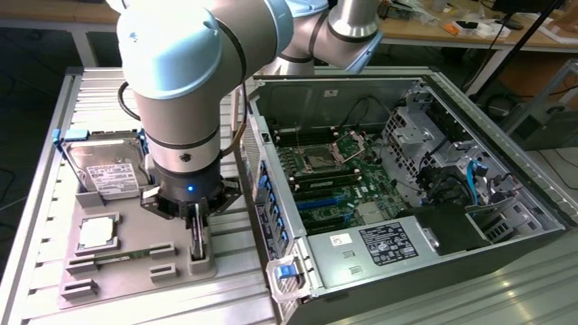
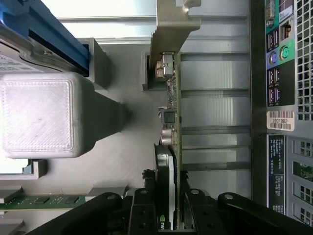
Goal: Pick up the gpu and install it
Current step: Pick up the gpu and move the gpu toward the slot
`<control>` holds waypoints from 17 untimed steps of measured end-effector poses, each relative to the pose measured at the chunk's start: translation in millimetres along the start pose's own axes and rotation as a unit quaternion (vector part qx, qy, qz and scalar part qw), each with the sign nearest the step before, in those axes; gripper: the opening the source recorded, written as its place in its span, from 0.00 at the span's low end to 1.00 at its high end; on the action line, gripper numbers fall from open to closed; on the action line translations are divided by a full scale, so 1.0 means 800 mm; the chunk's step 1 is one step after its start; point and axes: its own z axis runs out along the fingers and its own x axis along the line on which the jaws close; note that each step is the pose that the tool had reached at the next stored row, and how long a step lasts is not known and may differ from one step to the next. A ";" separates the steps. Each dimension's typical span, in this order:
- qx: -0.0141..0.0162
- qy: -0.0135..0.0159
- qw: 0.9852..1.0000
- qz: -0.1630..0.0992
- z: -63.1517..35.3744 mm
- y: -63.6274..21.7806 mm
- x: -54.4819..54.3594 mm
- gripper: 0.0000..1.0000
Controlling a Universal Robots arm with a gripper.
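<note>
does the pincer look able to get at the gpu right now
Likely yes: the pincer is right over the gpu, which stands on edge in the grey tray, and nothing lies between them.

gpu (image 2: 172, 122) stands on edge in the tray (image 2: 132, 152) slot, bracket (image 2: 172, 29) at far end. My gripper (image 2: 167, 200) sits astride it. Blue rail (image 2: 49, 34) on one side, case (image 2: 281, 63) ports on the other.
</note>
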 end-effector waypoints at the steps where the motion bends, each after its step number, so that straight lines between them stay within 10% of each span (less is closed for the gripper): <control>1: 0.000 0.000 1.000 0.000 0.000 0.000 0.000 0.28; 17: 0.000 0.000 1.000 0.000 -0.079 0.004 -0.002 0.28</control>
